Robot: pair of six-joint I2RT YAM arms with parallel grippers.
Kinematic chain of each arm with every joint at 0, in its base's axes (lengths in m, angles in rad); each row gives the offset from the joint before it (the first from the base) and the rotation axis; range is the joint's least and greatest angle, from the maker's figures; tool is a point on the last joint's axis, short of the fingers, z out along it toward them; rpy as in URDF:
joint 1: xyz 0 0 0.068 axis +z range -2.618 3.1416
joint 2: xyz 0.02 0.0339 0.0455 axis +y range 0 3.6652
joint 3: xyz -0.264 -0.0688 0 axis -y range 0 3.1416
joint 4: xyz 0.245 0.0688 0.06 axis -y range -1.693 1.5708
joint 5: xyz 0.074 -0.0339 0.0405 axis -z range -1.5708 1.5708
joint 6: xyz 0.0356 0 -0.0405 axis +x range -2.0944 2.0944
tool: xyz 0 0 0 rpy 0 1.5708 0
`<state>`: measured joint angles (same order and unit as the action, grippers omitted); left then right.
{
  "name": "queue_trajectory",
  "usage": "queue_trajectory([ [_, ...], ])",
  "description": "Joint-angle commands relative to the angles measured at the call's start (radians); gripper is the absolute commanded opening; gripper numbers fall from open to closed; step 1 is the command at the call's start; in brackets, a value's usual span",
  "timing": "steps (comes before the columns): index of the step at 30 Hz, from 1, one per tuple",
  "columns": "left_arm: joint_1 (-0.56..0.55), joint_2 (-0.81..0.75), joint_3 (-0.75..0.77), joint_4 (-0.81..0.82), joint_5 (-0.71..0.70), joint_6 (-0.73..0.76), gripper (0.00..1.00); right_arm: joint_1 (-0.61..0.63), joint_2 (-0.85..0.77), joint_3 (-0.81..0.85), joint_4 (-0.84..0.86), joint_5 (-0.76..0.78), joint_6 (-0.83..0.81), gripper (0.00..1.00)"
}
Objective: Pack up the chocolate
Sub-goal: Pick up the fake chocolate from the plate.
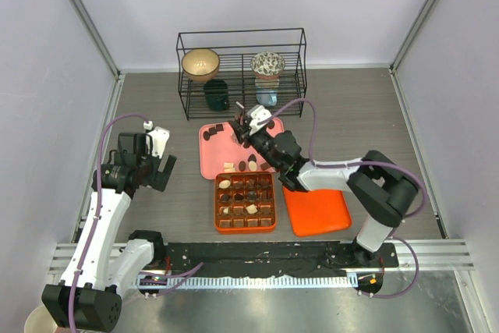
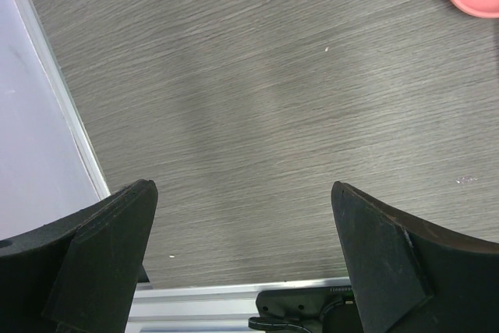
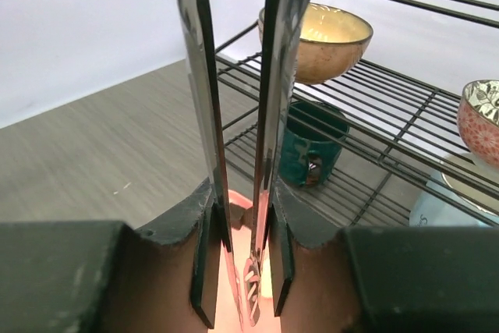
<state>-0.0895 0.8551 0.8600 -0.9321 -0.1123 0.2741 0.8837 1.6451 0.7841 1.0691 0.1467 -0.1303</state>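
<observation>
Although the grey surface (image 1: 156,99) carries a black wire rack (image 1: 242,37) of bowls and a mug at the back, the work sits in the middle. A pink tray (image 1: 212,154) lies there, with an orange gridded box (image 1: 217,204) touching its near edge. An orange lid (image 1: 320,212) lies just right of the box.

The right arm reaches across the lid, and its right hand (image 1: 253,126) hovers over the far half of the tray. That hand is pressed onto a pair of metal tongs (image 3: 199,76). The blades stand close together with only a narrow slit between them. Their long axis points away and leftward toward the rack. The tips are low in the wrist view and too small in the top view, so I cannot tell whether they pinch a piece.

The left hand (image 2: 242,255) is spread wide and empty over bare surface, well to the left of the tray.

The chocolate (image 1: 248,165) is split. Several pieces sit along the tray's near edge and three at its left, and others already fill cells of the box. Loose pieces lie on the near side of the tong tips, toward the arm bases. The right arm is much the nearer, so it likely has to draw back and dip.
</observation>
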Motion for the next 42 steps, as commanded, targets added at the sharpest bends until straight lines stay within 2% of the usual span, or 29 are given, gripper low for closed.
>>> queue_trajectory([
  [1,0.000,-0.007,0.014,0.021,-0.004,0.022,1.00,-0.031,0.115,0.127,0.155,-0.010,-0.023,0.32],
  [5,0.000,-0.005,0.011,0.024,-0.013,0.034,1.00,-0.054,0.199,0.201,0.154,-0.006,-0.012,0.35],
  [9,-0.001,-0.004,0.013,0.024,-0.015,0.034,1.00,-0.074,0.258,0.267,0.134,-0.009,-0.002,0.46],
  [16,0.000,-0.004,0.017,0.024,-0.016,0.040,1.00,-0.103,0.311,0.313,0.114,-0.024,0.020,0.52],
  [33,-0.001,-0.005,0.007,0.026,-0.032,0.057,1.00,-0.118,0.364,0.253,0.175,-0.049,0.126,0.52],
  [42,-0.001,-0.007,0.002,0.029,-0.029,0.054,0.99,-0.118,0.315,0.175,0.172,-0.045,0.129,0.44],
])
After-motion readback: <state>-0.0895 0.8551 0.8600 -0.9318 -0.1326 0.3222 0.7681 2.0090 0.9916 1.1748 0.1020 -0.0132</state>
